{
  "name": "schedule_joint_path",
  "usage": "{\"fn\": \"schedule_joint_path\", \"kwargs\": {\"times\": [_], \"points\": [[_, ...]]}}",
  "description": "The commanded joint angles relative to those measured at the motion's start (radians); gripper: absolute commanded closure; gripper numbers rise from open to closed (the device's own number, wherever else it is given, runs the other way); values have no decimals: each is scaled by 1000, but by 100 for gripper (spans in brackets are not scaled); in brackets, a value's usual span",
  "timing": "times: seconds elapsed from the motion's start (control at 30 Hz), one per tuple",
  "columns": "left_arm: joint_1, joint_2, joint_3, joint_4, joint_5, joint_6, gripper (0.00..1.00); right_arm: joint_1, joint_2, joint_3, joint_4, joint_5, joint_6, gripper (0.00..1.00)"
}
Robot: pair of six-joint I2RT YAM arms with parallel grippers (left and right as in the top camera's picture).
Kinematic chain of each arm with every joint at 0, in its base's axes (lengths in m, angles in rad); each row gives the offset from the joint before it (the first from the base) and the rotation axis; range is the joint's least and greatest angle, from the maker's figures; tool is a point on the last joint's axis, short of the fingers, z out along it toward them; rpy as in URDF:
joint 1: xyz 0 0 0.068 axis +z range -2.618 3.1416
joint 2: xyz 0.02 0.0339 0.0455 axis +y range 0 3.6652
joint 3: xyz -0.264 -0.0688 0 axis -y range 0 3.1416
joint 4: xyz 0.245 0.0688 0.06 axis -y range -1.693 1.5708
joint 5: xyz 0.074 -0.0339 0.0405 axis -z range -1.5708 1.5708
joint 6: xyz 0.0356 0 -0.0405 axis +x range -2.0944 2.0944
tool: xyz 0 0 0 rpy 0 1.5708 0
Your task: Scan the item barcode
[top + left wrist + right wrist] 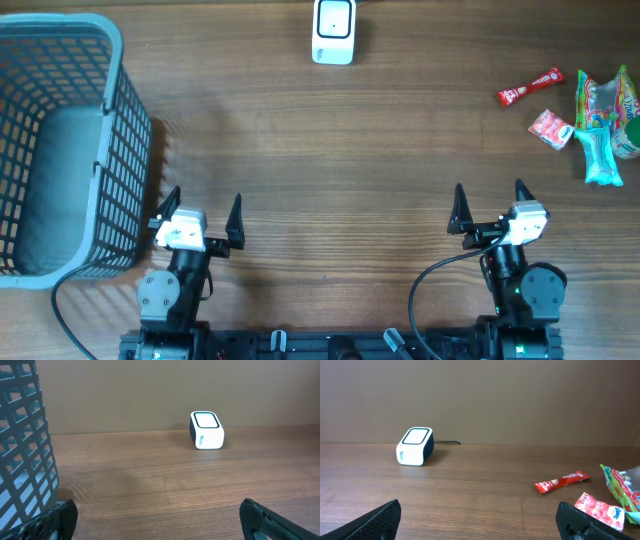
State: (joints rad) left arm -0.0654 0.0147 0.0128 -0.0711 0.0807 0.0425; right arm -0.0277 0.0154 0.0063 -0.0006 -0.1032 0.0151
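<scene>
- wooden table [330, 160], seen from above; 12 o'clock is the far edge, 6 o'clock the robot's side.
- left gripper [204, 200] at about 7 o'clock, raised well above the wood. jaws spread fully wide, nothing between them. its dark fingertips [60, 517] show only at the bottom corners of the left wrist view, with bare table between.
- right gripper [490, 190] at about 5 o'clock, also spread fully wide and holding nothing. its fingertips [375, 520] sit at the lower corners of the right wrist view.
- scanner [333, 30]: small white box with a dark-rimmed window on top, at 12 o'clock by the far edge, well apart from both grippers. a thin dark cable [450, 443] runs off behind it.
- items to scan lie in a loose cluster at 2 to 3 o'clock, near the right edge, untouched:
- red stick packet [531, 87], lying flat and angled, nearest the scanner's side of the cluster.
- small red-and-white sachet [551, 129], just at 5 o'clock of the stick packet.
- green multicoloured bag [600, 100], at 3 o'clock of both, against the edge of view.
- teal packet [600, 158], at 6 o'clock of the bag, touching or overlapping it.
- no barcode can be made out on any item.
- grey-blue lattice basket [130, 170] at 9 o'clock, upright, just beside the left gripper.
</scene>
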Motion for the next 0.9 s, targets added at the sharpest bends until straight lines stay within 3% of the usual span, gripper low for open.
{"fn": "schedule_joint_path", "kwargs": {"times": [0.0,0.87], "points": [[-6,-11,-7,0,5,-25,0,0,-11,-1,3,14,14,0],[-4,-11,-7,0,5,-25,0,0,-12,-1,3,14,14,0]]}}
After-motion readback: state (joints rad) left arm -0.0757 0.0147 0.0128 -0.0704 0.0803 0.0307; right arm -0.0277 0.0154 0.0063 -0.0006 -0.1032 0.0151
